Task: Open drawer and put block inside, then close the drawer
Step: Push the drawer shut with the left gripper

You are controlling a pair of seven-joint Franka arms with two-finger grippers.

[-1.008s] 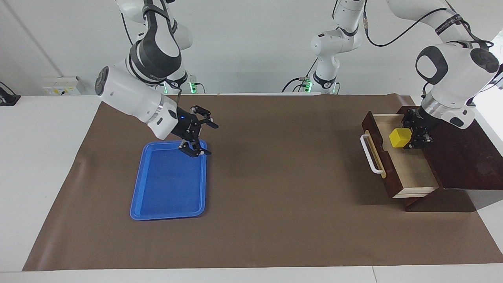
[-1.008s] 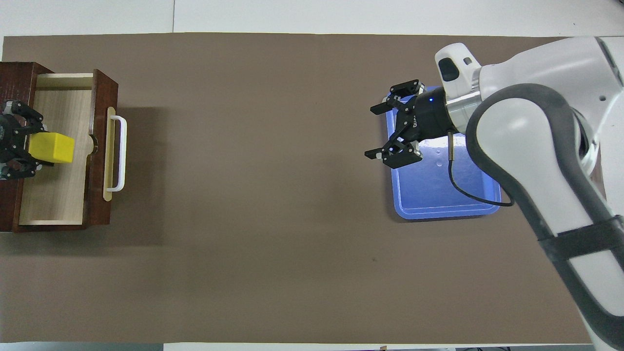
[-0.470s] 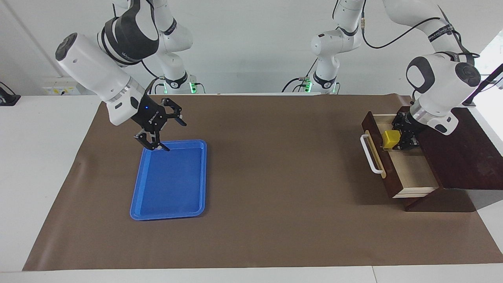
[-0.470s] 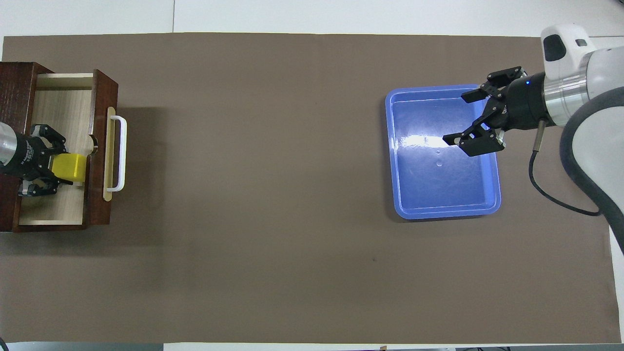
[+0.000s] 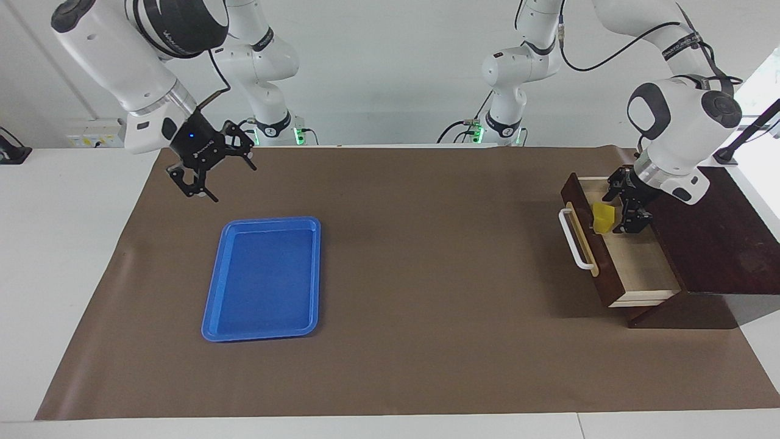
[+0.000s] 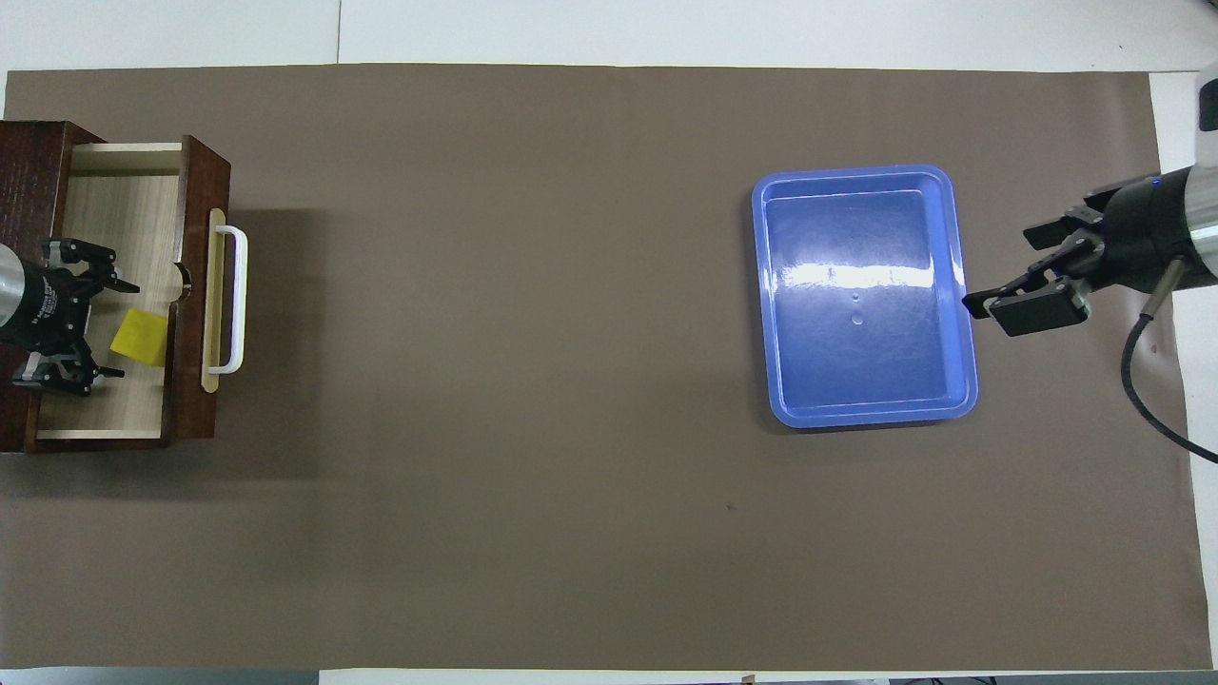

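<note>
The drawer (image 5: 637, 265) stands pulled out of its dark wooden box (image 5: 719, 244), its white handle (image 5: 576, 241) toward the table's middle. The yellow block (image 5: 603, 217) lies tilted inside the drawer against its front wall; it also shows in the overhead view (image 6: 143, 336). My left gripper (image 5: 618, 210) is open just over the drawer, fingers either side of the block and apart from it; it also shows in the overhead view (image 6: 107, 328). My right gripper (image 5: 222, 177) is open and empty, raised over the mat beside the blue tray; it also shows in the overhead view (image 6: 1018, 271).
A blue tray (image 5: 262, 280) lies on the brown mat (image 5: 426, 274) toward the right arm's end of the table, with nothing in it. The drawer box sits at the left arm's end of the mat.
My left gripper has lowered into the drawer, opened and let go of the block, which now rests in the drawer. My right gripper has drawn back from over the tray and risen.
</note>
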